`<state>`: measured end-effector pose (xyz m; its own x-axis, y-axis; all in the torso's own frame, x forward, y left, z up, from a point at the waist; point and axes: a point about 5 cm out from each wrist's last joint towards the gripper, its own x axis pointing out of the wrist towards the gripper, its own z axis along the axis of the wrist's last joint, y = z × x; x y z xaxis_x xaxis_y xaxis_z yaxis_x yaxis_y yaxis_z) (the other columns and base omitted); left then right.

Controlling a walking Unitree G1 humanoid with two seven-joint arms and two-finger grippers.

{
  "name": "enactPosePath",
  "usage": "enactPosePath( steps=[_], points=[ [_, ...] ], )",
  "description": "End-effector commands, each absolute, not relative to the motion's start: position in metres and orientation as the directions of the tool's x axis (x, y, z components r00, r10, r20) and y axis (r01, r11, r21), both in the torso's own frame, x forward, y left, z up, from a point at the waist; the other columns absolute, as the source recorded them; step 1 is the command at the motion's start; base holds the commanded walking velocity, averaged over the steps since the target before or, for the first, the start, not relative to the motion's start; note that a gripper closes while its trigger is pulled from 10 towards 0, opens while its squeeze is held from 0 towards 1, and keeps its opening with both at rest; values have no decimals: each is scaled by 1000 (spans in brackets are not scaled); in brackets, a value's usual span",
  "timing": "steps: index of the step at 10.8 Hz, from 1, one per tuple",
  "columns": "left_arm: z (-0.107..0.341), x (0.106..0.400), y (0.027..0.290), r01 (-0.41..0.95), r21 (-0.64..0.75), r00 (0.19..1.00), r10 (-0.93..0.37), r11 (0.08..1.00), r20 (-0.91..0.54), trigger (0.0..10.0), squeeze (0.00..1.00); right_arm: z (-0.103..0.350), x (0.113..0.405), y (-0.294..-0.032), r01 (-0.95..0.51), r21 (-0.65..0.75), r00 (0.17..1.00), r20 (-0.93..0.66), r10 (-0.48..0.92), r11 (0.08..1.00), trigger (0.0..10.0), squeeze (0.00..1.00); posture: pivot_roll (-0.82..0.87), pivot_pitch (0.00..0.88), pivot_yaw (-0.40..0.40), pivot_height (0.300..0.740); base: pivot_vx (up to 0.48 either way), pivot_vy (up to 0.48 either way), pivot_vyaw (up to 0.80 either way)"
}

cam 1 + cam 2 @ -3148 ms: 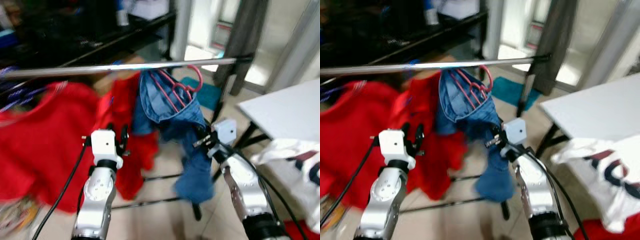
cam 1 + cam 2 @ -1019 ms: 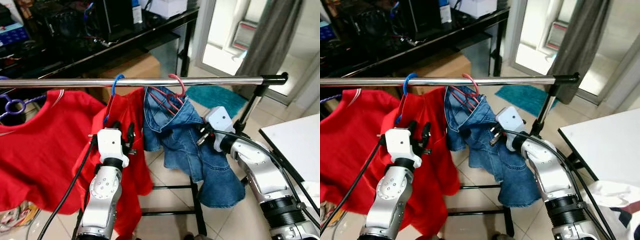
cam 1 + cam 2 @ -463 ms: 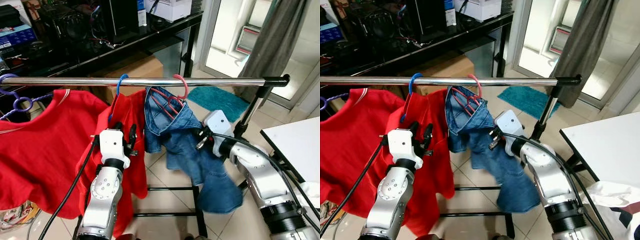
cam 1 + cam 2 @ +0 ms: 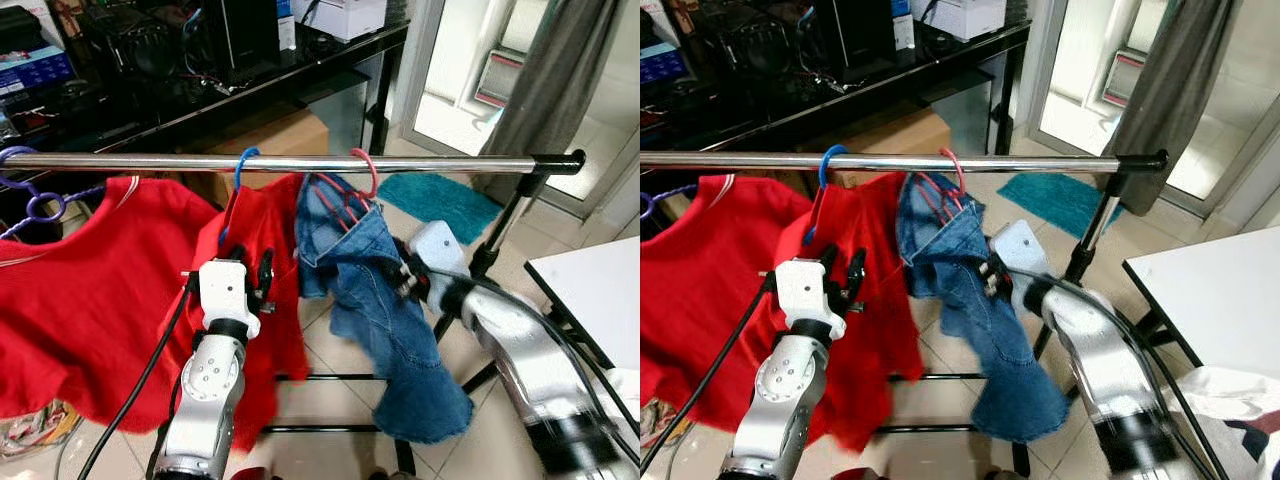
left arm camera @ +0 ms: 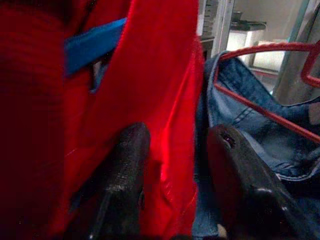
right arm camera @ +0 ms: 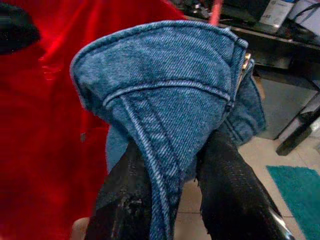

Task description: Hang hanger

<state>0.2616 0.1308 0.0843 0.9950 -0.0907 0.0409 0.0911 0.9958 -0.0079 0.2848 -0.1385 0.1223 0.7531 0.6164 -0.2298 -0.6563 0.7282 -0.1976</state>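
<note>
A chrome rail (image 4: 450, 163) crosses in front of me at chest height. A red hanger (image 4: 362, 172) hooked over it carries blue jeans (image 4: 390, 320), which hang bunched with one leg trailing low. My right gripper (image 4: 404, 278) is at the jeans just below the hanger, and in the right wrist view a denim fold (image 6: 165, 100) sits pinched between its black fingers (image 6: 225, 190). Left of it a blue hanger (image 4: 243, 165) holds a red shirt (image 4: 90, 290). My left gripper (image 4: 266, 278) is open against that shirt's edge, with red cloth (image 5: 160, 100) between its fingers.
A purple hanger (image 4: 30, 205) hangs at the rail's far left. Behind the rail stands a black desk (image 4: 250, 80) with boxes. A white table (image 4: 600, 290) is at the right, a teal mat (image 4: 440, 195) on the tiles, and the rack's base bars (image 4: 330, 378) run low.
The jeans' lower leg has swung left and hangs straighter. My right arm has shifted and is blurred. The red shirt's hem has swung right. The left arm has hardly moved.
</note>
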Motion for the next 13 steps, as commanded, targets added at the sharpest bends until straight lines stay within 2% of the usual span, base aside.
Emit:
enactPosePath(
  steps=[1, 9, 13],
  points=[
    [86, 260, 130, 98, -1, 994, -97, 995, 43, 10000, 0, 126, 281, -142, -665, -194, 745, -230, 626, 721, 10000, 0, 68, 18, 28, 740, 0, 0, 0],
    [81, 259, 129, 106, 0, 994, -106, 994, 27, 10000, 0, 120, 235, -160, -757, -127, 645, -298, 704, 640, 10000, 0, 49, 24, 34, 740, 0, 0, 0],
    [79, 259, 130, 108, -5, 994, -108, 994, 14, 10000, 0, 111, 225, -167, -766, -84, 626, -326, 709, 637, 10000, 0, 48, 23, 37, 740, 0, 0, 0]
  ],
)
